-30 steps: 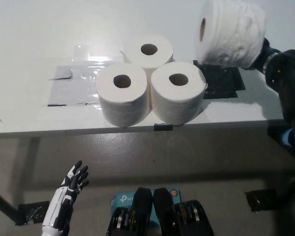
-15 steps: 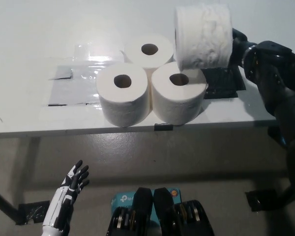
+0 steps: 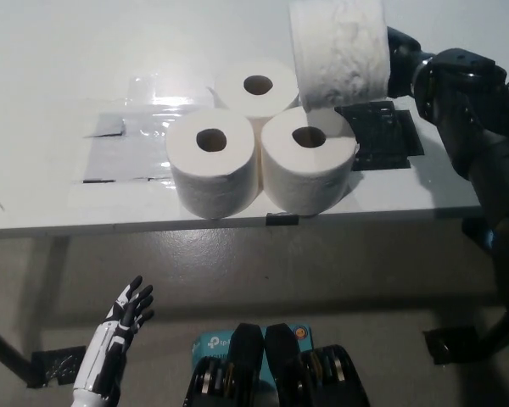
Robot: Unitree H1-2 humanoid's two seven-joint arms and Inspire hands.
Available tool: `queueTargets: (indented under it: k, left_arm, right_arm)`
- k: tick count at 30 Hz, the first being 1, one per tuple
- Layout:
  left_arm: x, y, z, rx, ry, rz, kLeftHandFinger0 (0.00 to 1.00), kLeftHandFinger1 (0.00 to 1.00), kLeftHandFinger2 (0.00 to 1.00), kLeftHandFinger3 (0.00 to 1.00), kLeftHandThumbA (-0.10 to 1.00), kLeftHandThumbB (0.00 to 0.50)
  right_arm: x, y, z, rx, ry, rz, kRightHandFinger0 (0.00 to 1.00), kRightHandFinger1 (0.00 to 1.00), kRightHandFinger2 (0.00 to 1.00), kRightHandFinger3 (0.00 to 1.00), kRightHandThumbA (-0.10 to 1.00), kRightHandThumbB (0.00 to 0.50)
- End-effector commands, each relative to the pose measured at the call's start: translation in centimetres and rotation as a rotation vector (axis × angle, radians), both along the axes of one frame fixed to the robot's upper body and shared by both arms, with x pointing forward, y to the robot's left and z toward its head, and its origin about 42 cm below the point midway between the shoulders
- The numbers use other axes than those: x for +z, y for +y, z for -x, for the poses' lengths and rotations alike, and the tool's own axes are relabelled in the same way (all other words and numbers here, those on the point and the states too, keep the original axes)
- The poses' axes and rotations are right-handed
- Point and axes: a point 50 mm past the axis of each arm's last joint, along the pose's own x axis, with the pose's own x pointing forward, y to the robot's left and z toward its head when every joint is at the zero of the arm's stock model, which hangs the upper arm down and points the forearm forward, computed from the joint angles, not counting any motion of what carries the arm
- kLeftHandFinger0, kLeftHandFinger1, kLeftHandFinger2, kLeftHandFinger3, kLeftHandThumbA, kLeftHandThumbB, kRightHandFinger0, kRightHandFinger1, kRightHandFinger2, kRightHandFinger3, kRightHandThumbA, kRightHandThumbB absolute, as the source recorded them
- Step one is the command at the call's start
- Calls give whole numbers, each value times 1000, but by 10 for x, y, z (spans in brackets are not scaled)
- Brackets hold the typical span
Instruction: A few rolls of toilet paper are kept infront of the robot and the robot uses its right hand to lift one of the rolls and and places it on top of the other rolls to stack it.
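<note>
Holding the lifted roll (image 3: 338,52) clamped in my right robot hand (image 3: 405,68), I have it above the three rolls (image 3: 259,140) on the table (image 3: 51,102), off toward their right edge. Released off-centre, I'd expect it to tip off. Left robot hand (image 3: 123,326) hangs low, fingers apart.

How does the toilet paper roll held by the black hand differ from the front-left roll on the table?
The held white toilet paper roll is lifted above the white table, gripped by the black right hand; the front-left white roll rests on the table. The held roll shows only its side; the front-left roll shows its core hole. Both are white rolls.
</note>
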Motion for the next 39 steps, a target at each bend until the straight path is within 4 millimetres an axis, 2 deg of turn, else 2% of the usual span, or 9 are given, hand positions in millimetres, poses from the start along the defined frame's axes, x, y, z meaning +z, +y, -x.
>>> queueTargets:
  k: [1, 5, 9, 12, 15, 20, 26, 36, 39]
  left_arm:
    - [13, 1, -4, -15, -53, -15, 1000, 1000, 1000, 1000, 915, 143]
    - [13, 2, -5, -20, -54, -15, 1000, 1000, 1000, 1000, 917, 148]
    - [14, 2, -5, -22, -64, -20, 1000, 1000, 1000, 1000, 916, 132]
    - [14, 2, -5, -16, -68, -32, 1000, 1000, 1000, 1000, 917, 125]
    - [14, 2, -6, -25, -67, -19, 1000, 1000, 1000, 1000, 914, 115]
    - [16, 2, -7, -19, -71, -34, 1000, 1000, 1000, 1000, 917, 120]
    - [17, 2, -8, -23, -64, -34, 1000, 1000, 1000, 1000, 923, 126]
    - [19, 2, -10, -26, -68, -50, 1000, 1000, 1000, 1000, 936, 131]
    - [20, 1, -11, -29, -69, -51, 1000, 1000, 1000, 1000, 933, 136]
  right_arm:
    - [64, 16, -7, 17, -159, 71, 0, 0, 0, 34, 721, 105]
    - [68, 20, -7, 33, -180, 120, 0, 0, 0, 132, 728, 68]
    - [70, 25, -7, 66, -211, 226, 0, 0, 0, 84, 798, 52]
    - [70, 31, -6, 72, -229, 272, 0, 0, 29, 159, 758, 58]
    - [68, 34, -6, 84, -240, 307, 0, 0, 31, 119, 725, 30]
    - [62, 36, -6, 109, -245, 316, 0, 0, 37, 81, 707, 53]
    - [62, 41, -6, 107, -230, 324, 0, 0, 215, 316, 650, 61]
    - [68, 49, -5, 140, -296, 476, 0, 2, 269, 217, 757, 30]
    - [72, 51, -5, 153, -323, 492, 0, 114, 411, 359, 752, 28]
